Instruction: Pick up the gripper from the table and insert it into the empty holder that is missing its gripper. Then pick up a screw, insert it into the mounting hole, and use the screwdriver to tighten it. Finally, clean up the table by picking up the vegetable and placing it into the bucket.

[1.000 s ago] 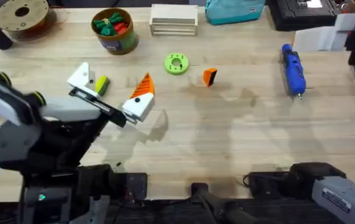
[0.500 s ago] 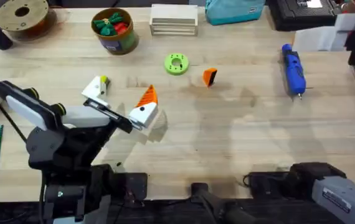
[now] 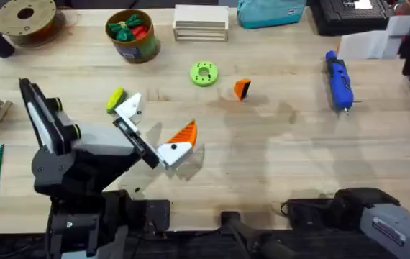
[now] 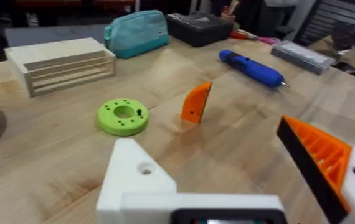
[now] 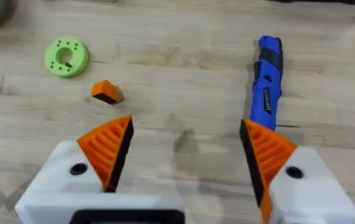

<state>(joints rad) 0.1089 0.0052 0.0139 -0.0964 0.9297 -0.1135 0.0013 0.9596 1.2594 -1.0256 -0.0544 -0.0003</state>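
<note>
The loose orange gripper [image 3: 242, 88] stands on the table right of the green disc, also seen as the gripper [image 4: 196, 102] and the gripper [image 5: 107, 92]. My left gripper [image 3: 156, 124] hovers open to its left and nearer. One of its fingers is the bare white holder [image 3: 128, 108], the holder [image 4: 137, 180]; the other carries an orange wedge [image 3: 183, 134]. The yellow-green vegetable [image 3: 115, 99] lies just left of the holder. The blue screwdriver [image 3: 339, 79] lies at the right. The bucket [image 3: 131, 34] stands at the back left. My right gripper [image 5: 187, 155] is open, holding nothing.
A bright-green ring disc [image 3: 203, 73] lies left of the loose gripper. A wooden crate [image 3: 201, 21], a teal pouch [image 3: 270, 11] and a filament spool [image 3: 25, 18] line the back edge. Red and green toy pieces sit in the bucket.
My left arm has swung right and towards the front, carrying its gripper nearer the table's middle. The vegetable now shows left of the bare holder. The right arm has not moved.
</note>
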